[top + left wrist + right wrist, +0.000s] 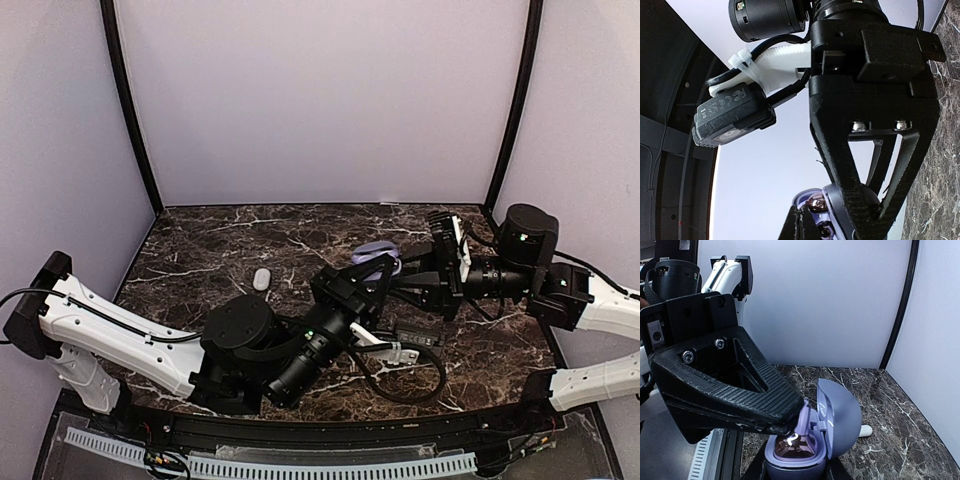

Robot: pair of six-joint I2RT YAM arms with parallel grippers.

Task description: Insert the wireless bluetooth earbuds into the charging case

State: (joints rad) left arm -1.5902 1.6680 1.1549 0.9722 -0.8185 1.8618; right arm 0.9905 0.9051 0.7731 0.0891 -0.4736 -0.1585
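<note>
R gripper (pixel 795 474) clamps open charging case (pixel 841 421); L gripper (pixel 792 427) pinched shut, tip at case cavity.

left arm (pixel 120 330) stretched rightward | left fingers (pixel 772 412) closed | right arm (pixel 600 300) stretched leftward | right fingers (pixel 837 165) clamped, slightly apart

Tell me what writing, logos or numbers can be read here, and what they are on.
No text is legible enough to quote.
On the black camera box: small pale symbols, too blurred to read.
Inside the lid of the charging case: faint pale marks, too small to read.
</note>
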